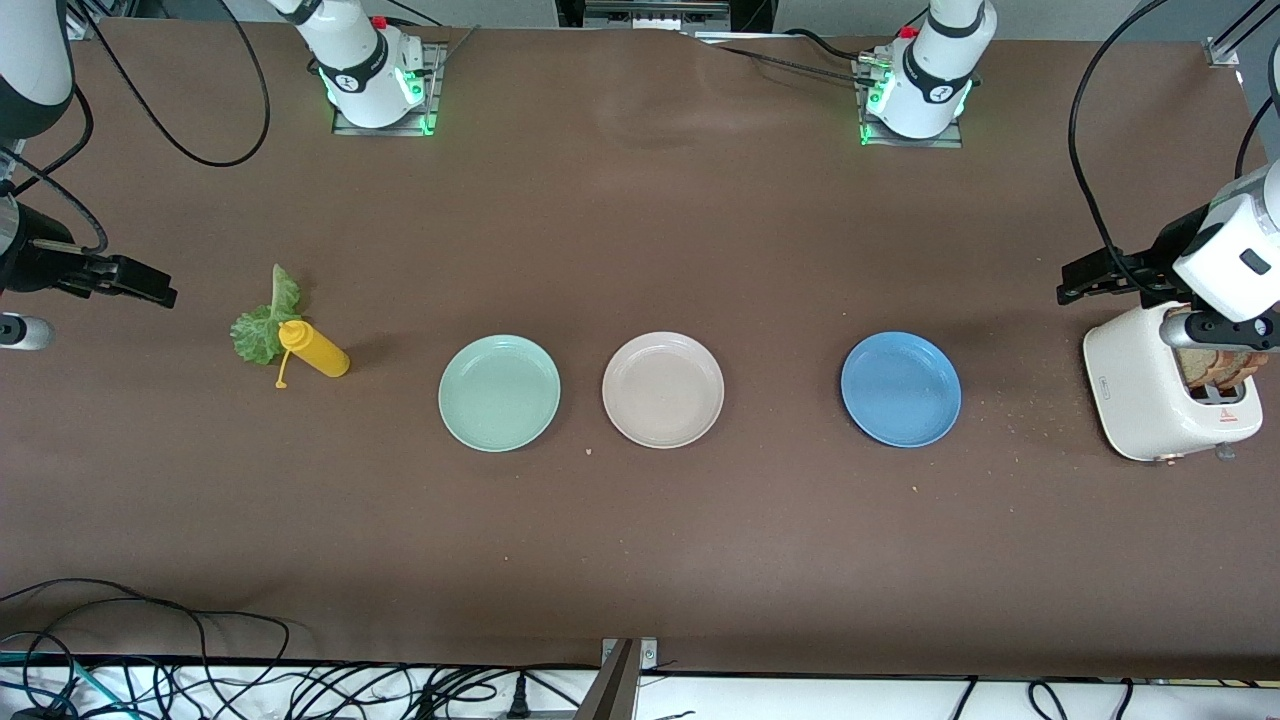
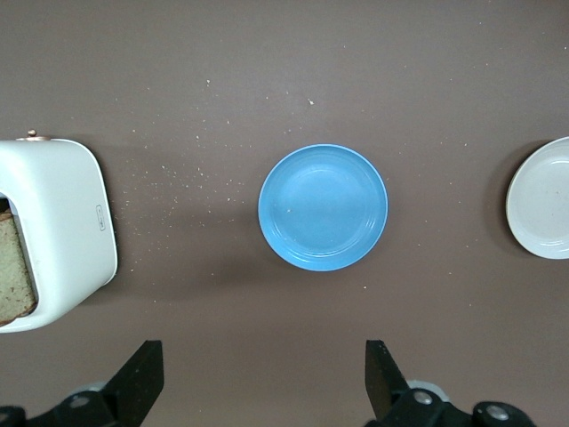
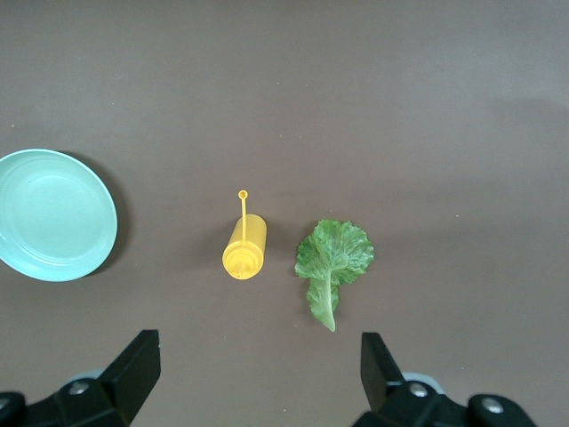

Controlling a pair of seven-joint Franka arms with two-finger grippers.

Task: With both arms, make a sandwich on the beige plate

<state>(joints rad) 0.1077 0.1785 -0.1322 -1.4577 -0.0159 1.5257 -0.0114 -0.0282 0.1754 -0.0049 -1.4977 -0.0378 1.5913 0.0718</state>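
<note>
The right gripper (image 1: 150, 288) is hanging in the air at the right arm's end of the table, its arm largely cut off by the edge of the front view, and in the right wrist view its fingers (image 3: 133, 369) are standing spread wide with nothing between them. Below it the lettuce leaf (image 1: 262, 325) is lying flat on the brown table (image 1: 640, 550), with the yellow squeeze bottle (image 1: 315, 350) standing upright just beside it and, in the front view, partly covering the leaf's edge. Next, the mint-green plate (image 1: 499, 392) is sitting bare, and close beside it the beige plate (image 1: 663, 389) is sitting bare as well, near the middle of the table. The blue plate (image 1: 900, 389) is sitting apart from it, toward the left arm's end. Crumbs are lying scattered between the blue plate and the white toaster (image 1: 1150, 400), where the bread slices (image 1: 1215, 368) are standing in the slots, mostly hidden by the toaster's body and the arm over it. The left gripper (image 1: 1085, 283) is hovering near the toaster, its fingers (image 2: 138, 378) standing wide apart and holding nothing.
</note>
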